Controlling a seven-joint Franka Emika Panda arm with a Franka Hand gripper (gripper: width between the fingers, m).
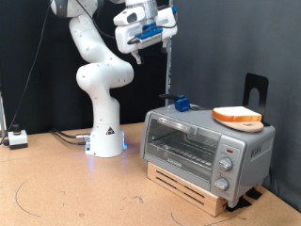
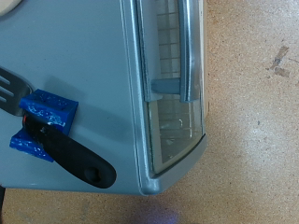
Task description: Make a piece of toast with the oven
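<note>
One piece of toast atop closed oven; tool high above, state unclear.

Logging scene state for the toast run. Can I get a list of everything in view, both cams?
oven: 1, silver-grey, on a wooden slatted base, the exterior view's right; glass door shut
piece of toast: 1, pale face with orange-brown crust, on a round tan plate on the oven's top
plate: 1, tan, on the oven's top
spatula: 1, black handle with blue blocks, lying on the oven's top near the edge away from the toast
wooden base: 1, light wood, under the oven
black stand: 1, on the oven's top, at the back
white box with cable: 1, the exterior view's left edge
table: 1, brown
pincer: 1, white and blue, high above the oven's left end, holding nothing visible
</note>
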